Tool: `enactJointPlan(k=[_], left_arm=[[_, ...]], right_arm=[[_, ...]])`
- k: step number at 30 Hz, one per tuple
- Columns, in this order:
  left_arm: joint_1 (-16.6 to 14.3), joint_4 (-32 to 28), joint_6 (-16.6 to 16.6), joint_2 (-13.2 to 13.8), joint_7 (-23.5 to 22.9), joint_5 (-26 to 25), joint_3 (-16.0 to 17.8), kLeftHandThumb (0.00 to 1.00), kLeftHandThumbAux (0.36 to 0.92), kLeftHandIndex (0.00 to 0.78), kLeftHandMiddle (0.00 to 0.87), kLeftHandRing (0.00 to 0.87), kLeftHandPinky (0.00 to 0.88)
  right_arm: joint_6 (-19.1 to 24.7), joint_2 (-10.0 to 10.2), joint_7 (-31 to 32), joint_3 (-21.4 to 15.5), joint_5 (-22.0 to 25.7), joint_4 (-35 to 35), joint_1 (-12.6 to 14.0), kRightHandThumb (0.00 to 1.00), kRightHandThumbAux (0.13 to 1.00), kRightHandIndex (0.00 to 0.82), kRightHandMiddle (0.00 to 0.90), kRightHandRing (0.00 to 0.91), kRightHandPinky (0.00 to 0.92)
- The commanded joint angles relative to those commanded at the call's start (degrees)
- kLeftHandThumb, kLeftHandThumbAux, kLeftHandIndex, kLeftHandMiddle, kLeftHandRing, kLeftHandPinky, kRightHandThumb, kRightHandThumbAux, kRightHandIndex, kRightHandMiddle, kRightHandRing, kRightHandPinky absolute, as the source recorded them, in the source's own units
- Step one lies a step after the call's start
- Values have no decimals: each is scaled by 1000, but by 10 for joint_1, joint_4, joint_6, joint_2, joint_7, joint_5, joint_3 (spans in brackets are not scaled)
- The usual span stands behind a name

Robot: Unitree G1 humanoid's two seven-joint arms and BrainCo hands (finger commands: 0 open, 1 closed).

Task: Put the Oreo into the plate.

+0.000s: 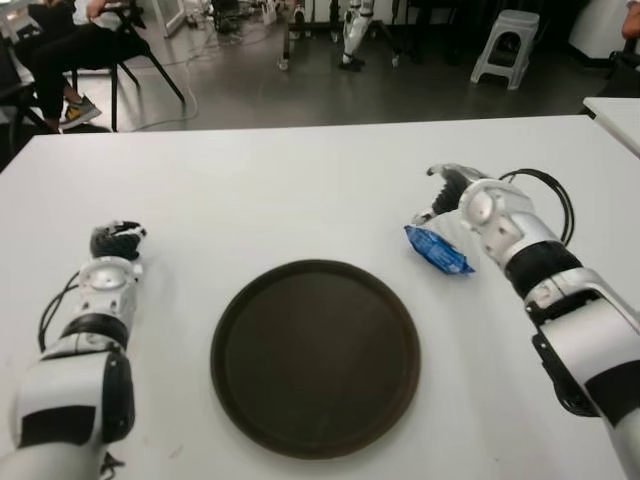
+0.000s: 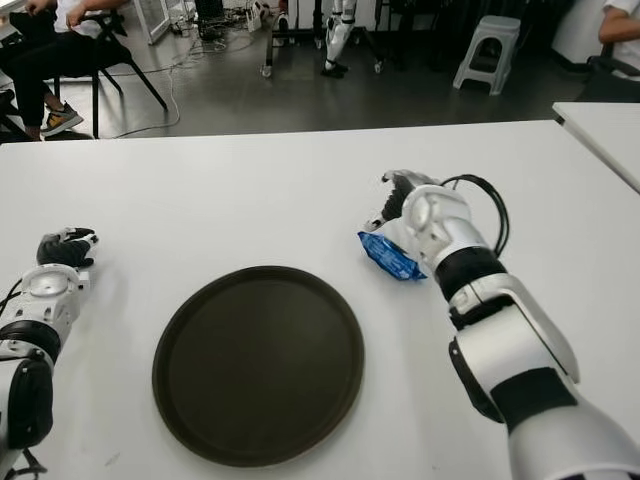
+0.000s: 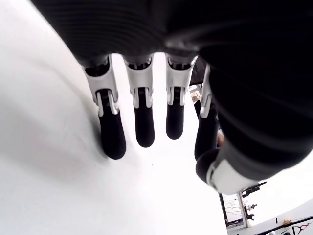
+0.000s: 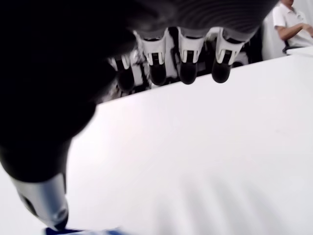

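One small blue foil Oreo packet (image 1: 438, 250) lies on the white surface (image 1: 300, 190), right of the round dark brown plate (image 1: 315, 358) | right hand (image 1: 462, 203) just beside packet, fingers (image 4: 187, 62) extended, grasping nothing | left hand (image 1: 115, 243) idle left of plate, fingers released | risk: the slick wrapper may skid off if nudged before the fingers close

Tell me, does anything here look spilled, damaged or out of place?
Nothing stands out. The blue Oreo pack lies intact on the white table, beside the right hand and outside the empty plate. The left hand shows left of it.
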Motion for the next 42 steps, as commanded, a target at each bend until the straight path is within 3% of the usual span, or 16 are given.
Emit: enactJointPlan(k=[12, 22, 42], left_arm=[[-3, 1, 10, -1, 5, -1, -1, 679, 725, 398, 200, 201, 198], [-3, 0, 6, 0, 4, 1, -4, 681, 725, 398, 194, 195, 195], [-7, 1, 12, -5, 5, -2, -2, 680, 725, 398, 179, 182, 178]], right_arm=[[49, 14, 10, 14, -14, -3, 3, 0, 750, 52, 90, 43, 0], [60, 18, 8, 17, -11, -3, 7, 0, 735, 57, 98, 52, 0], [81, 0, 49, 39, -31, -46, -1, 0, 743, 59, 103, 59, 0]])
